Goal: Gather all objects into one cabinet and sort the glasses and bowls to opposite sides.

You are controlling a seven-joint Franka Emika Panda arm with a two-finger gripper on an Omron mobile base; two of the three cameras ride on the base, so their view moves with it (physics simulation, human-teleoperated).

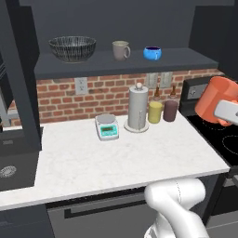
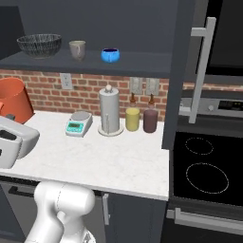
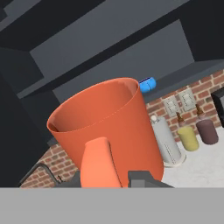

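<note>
Orange tumbler (image 3: 103, 131), pinched by its handle in the closed gripper (image 3: 116, 177), is best kept upright, lifted over the shelf board (image 1: 186, 59) lip and set beside the beige mug (image 1: 121, 49).

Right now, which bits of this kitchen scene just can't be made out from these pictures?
- Gripper: hand view, fingertips hidden behind the bright orange cylindrical tumbler.
- Tumbler: left base view, cut by the right edge.
- Wide dark striped bowl, beige handled mug: hand view, blocked by the tumbler.
- White digital scale: display too small to read.
</note>
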